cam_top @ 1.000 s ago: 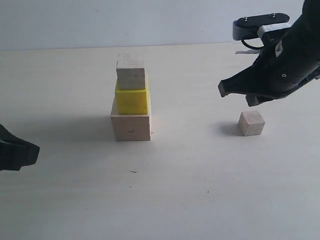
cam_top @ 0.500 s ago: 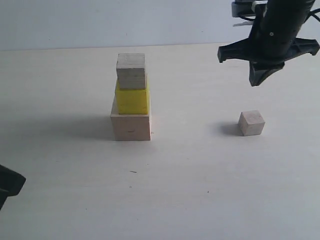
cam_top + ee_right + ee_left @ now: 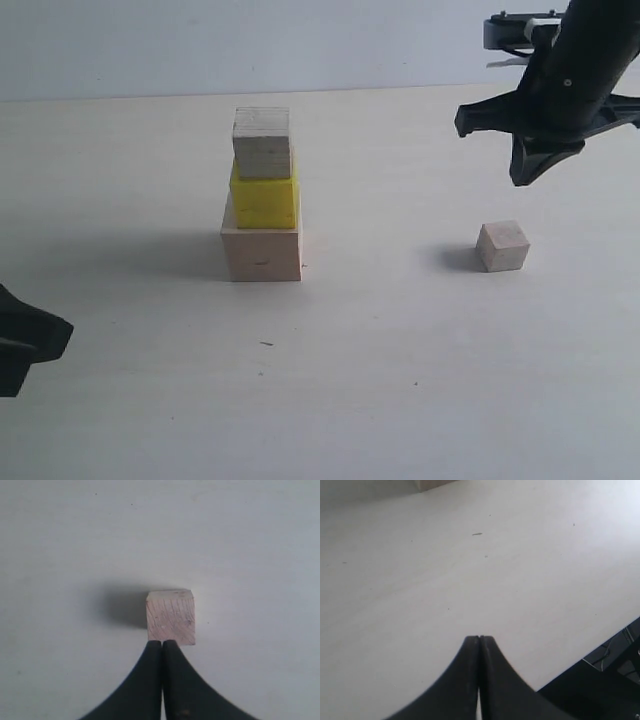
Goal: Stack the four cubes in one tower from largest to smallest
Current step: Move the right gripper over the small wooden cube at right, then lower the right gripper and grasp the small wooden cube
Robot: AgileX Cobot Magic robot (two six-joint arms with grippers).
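Note:
Left of centre stands a column of three cubes: the large pale wood cube (image 3: 261, 254) at the bottom, the yellow cube (image 3: 264, 201) on it, and the medium grained wood cube (image 3: 262, 142) on top. The small wood cube (image 3: 502, 246) (image 3: 170, 617) sits alone on the table at the right. My right gripper (image 3: 526, 175) (image 3: 162, 642) hangs above that small cube, pointing down, shut and empty, clear of it. At the exterior view's lower left edge my left gripper (image 3: 62, 336) (image 3: 479, 638) is shut with nothing in it, high over the table.
The pale table (image 3: 400, 350) carries only the cubes. In the left wrist view the table's edge (image 3: 600, 642) shows with dark floor beyond it, and a corner of the large cube (image 3: 432, 484) peeks in at the frame's border.
The right arm swung from a slanted pose to pointing straight down and shifted slightly right above the small cube. The left gripper dipped low at the frame edge, then came back up. The cubes stayed put.

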